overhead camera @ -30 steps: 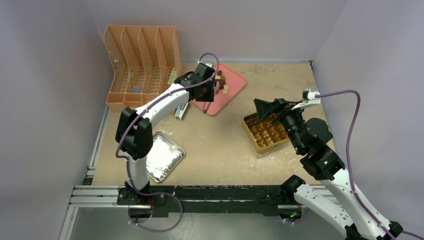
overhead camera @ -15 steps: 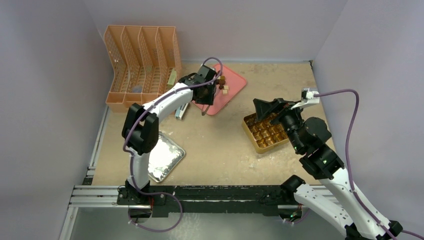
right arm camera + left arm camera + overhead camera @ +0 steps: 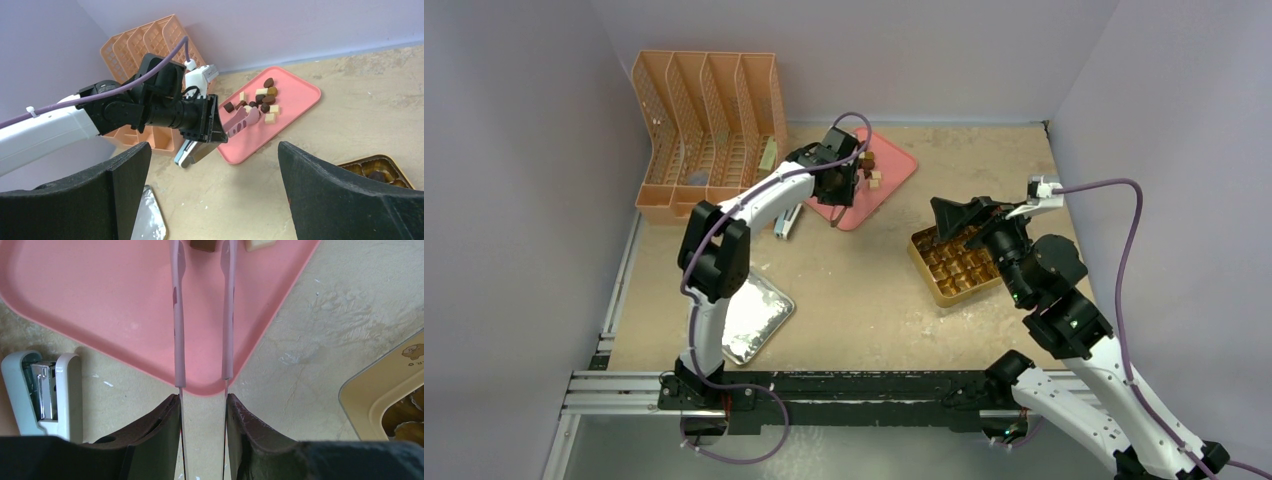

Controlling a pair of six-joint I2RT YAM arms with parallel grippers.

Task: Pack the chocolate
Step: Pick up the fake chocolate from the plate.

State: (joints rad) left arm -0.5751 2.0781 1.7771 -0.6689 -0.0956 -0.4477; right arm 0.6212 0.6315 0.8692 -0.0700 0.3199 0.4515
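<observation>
Tabletop (image 3: 325,315) tray (image 3: 100,300): chocolate (image 3: 202,244) between tweezers (image 3: 178,315) is cropped.

The pink tray (image 3: 100,300) is smooth matt plastic, and the surface (image 3: 325,325) under it looks like rough, scuffed pale board. The tongs (image 3: 177,315) are thin bare metal strips sleeved in matt pink plastic, between the left pincer (image 3: 202,397)'s dull black, edge-scratched fingers (image 3: 160,425). The stapler (image 3: 42,390) is glossy pale plastic with bright metal inside; the pan (image 3: 754,320) is crinkled shiny foil, the gridded box (image 3: 927,272) glossy gold.
</observation>
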